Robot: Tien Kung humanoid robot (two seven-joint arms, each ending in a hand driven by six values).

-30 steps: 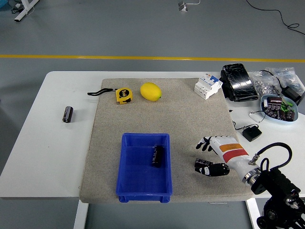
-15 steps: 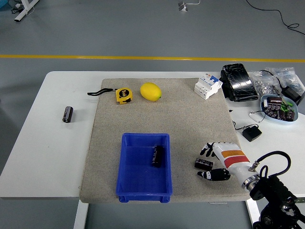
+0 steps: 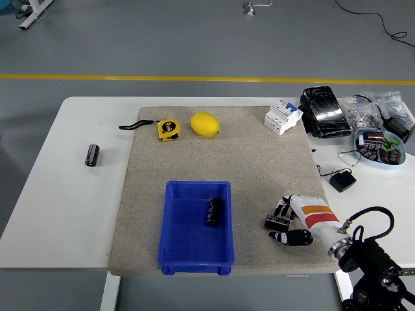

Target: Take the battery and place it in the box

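A blue box point(image 3: 194, 251) sits on the beige mat near the front edge, with one black battery point(image 3: 214, 212) lying inside it. A second black battery point(image 3: 276, 223) lies on the mat to the right of the box. My right hand point(image 3: 286, 222) is at this battery, fingers curled around it from the right, thumb below it. The battery still rests on the mat. A third black battery point(image 3: 93, 155) lies on the white table far left. My left hand is out of view.
A yellow tape measure point(image 3: 168, 129) and a lemon point(image 3: 205, 124) lie at the mat's back. A white breaker point(image 3: 283, 116), a black pack point(image 3: 325, 111), a bowl of parts point(image 3: 379, 146) and a small black adapter point(image 3: 342, 181) stand at the right.
My right hand has lowered and moved toward the near edge, closing its fingers around the battery on the mat. The battery has barely moved.
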